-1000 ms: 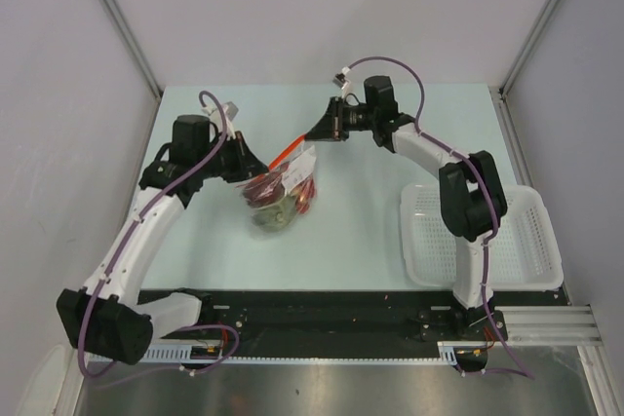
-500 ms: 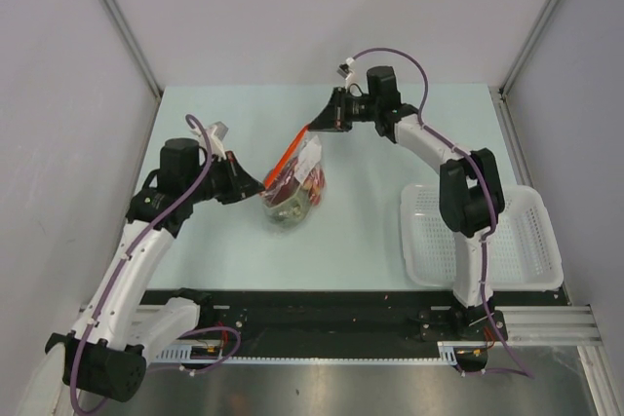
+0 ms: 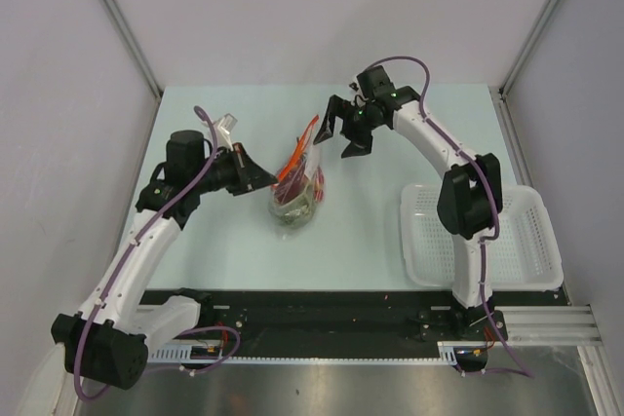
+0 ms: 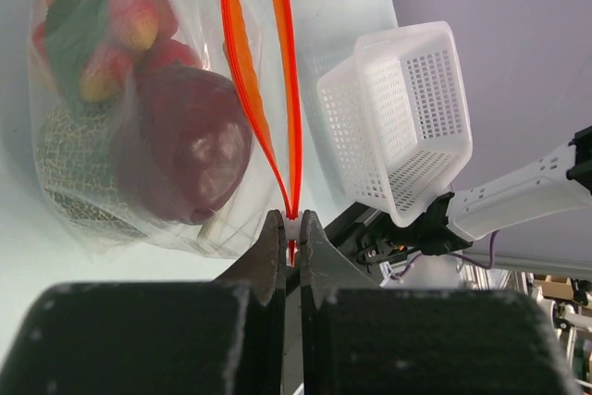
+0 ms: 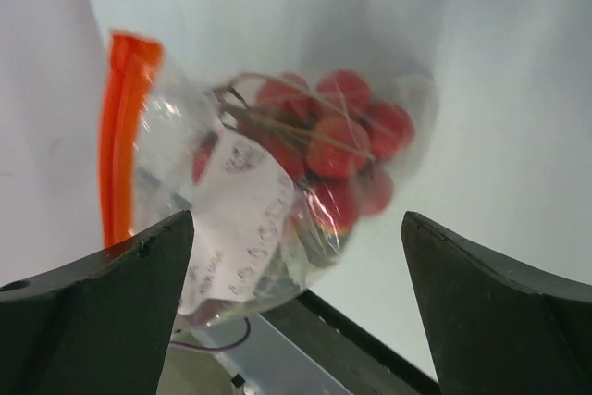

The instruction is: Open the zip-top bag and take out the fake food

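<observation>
Zip-top bag [image 3: 297, 182], clear, crinkly, orange strip [image 4: 242, 71] parted, fake food [image 4: 185, 136] inside, left gripper [image 4: 289, 228] pinching strip, right gripper [image 3: 344, 135] spread.

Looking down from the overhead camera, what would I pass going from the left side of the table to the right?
left gripper, pinching the bag's edge → zip-top bag → right gripper, open → white mesh basket

Pale mint tabletop [image 3: 224, 260]. Plain grey-lilac walls [image 3: 322, 17] at 9, 12 and 3 o'clock. Slanted aluminium posts [image 3: 117, 21] at 11 and 1. Black rail [image 3: 322, 314] and brushed metal strip [image 3: 341, 387] at 6. Light even, soft shadows.
</observation>
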